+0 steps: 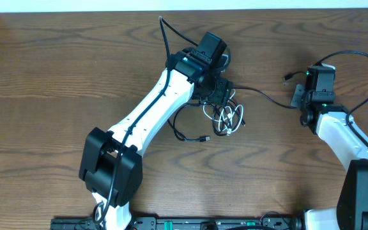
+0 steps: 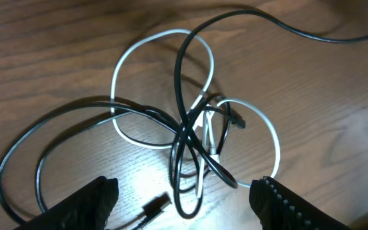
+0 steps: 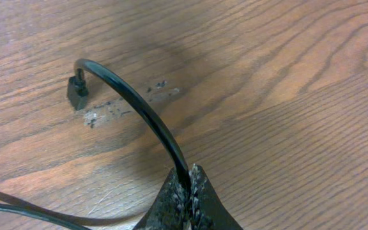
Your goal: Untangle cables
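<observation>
**Over the knot: left gripper wide, right gripper pinching the strand that leads out**

Above the knot (image 1: pixel 225 115), in the overhead view, my left gripper (image 1: pixel 217 89) hangs almost straight over the tangle. My right gripper (image 1: pixel 298 97) sits well to the right of it. One black cable (image 1: pixel 264 97) runs from the knot rightward to that gripper, so its long axis points straight at my right arm. Bare table (image 1: pixel 56 64) lies right and left of the knot. The table's far edge is well behind it, but I judge sideways the freer way to pull.

Just below my left gripper (image 2: pixel 184 188), in the left wrist view, the jaws stand wide apart with nothing clamped. The knot (image 2: pixel 197 128) lies ahead of them and between their lines. The white cable (image 2: pixel 117 70) makes two loops there, and black strands cross through both.

Right of the knot, in the right wrist view, my right gripper (image 3: pixel 189 191) is closed on the black cable (image 3: pixel 139 108). The cable arcs up from the pinch to its plug (image 3: pixel 76 92), which hangs free just above the wood.
</observation>
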